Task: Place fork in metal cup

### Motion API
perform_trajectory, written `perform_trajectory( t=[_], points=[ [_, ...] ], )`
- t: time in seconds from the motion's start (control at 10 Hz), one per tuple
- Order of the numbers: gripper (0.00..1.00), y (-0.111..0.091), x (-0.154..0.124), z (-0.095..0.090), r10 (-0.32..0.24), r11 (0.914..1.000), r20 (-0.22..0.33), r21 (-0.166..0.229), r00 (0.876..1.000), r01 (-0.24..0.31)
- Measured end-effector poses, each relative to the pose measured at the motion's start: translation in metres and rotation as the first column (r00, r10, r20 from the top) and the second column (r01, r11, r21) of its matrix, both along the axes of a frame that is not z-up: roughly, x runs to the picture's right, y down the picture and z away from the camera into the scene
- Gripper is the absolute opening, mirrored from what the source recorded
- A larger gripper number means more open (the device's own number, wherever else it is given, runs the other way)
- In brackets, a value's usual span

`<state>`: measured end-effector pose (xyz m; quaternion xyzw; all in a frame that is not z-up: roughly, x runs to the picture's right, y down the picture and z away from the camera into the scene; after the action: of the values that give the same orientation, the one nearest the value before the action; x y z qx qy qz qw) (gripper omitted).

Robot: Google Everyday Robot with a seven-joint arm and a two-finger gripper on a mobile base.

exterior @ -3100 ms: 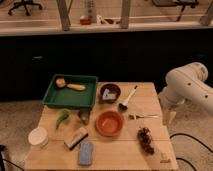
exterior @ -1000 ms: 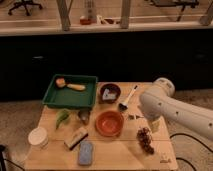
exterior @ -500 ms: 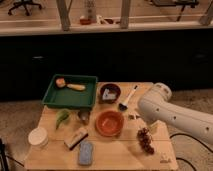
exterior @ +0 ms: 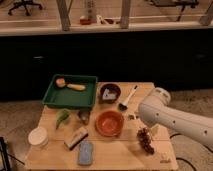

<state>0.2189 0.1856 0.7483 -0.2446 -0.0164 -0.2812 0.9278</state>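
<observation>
You are holding the white arm [exterior: 172, 120] low across the right side of the table [exterior: 125, 159], reaching from the right edge of the frame in toward the centre. Its rounded casing is covering most of the gripper. The gripper is sitting somewhere under or behind that casing, right of centre. Its jaws are standing spread wide, and since a thin handle needs a tight pinch, I judge it is carrying nothing yet.

The arm is hanging there, I judge, because the fork is lying right under it. Only a small dull end of what I take to be the fork [exterior: 131, 117] is peeking out at the casing's left edge. That end is lying just right of the orange bowl [exterior: 109, 123] and above the grapes [exterior: 145, 140]; the rest is being hidden. So the fork is probably lying just beneath the gripper, though you cannot see how the two are lining up.

The metal cup [exterior: 83, 116] is standing left of centre, across the orange bowl from the fork and just below the green tray [exterior: 67, 105]. Once the grasp is made, you are facing a carry leftward over the bowl. The white-handled brush [exterior: 129, 97] is lying just above the fork's end, so be aiming below it.
</observation>
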Motion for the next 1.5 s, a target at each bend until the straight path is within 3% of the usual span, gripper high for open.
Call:
perform_trajectory(
  t=[0.7, 1.1, 1.5],
  points=[
    [0.80, 0.009, 0.007, 0.021, -0.069, 0.9976, 0.041, 0.008, 0.997, 0.069],
    [0.80, 0.002, 0.018, 0.039, 0.056, 0.9983, 0.002, -0.015, 0.998, -0.056],
    [0.80, -0.012, 0.024, 0.059, 0.150, 0.9886, 0.007, 0.015, 0.989, -0.150]
  ],
)
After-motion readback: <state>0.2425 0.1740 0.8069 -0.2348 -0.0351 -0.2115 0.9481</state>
